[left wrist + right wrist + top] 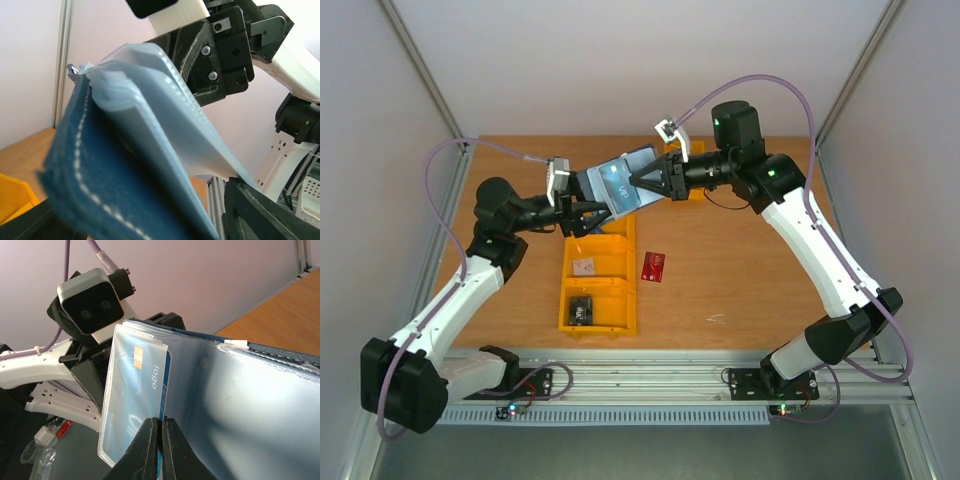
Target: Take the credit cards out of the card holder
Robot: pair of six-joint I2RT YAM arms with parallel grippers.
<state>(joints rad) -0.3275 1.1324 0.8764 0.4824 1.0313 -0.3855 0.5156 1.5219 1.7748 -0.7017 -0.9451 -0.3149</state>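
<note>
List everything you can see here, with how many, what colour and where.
card holder: one, navy with pale blue pockets, held open between the grippers
blue card: one, blue, in a holder pocket
red card: one, red, on the table right of the near tray
tray: two, yellow, on the table below the holder and under the right gripper
pale item: one, whitish, near tray's middle compartment
dark item: one, black, near tray's near compartment
table: one, brown, under everything
left gripper: one, black, jaws wide at the holder's edge
right gripper: one, black, shut on the blue card
</note>
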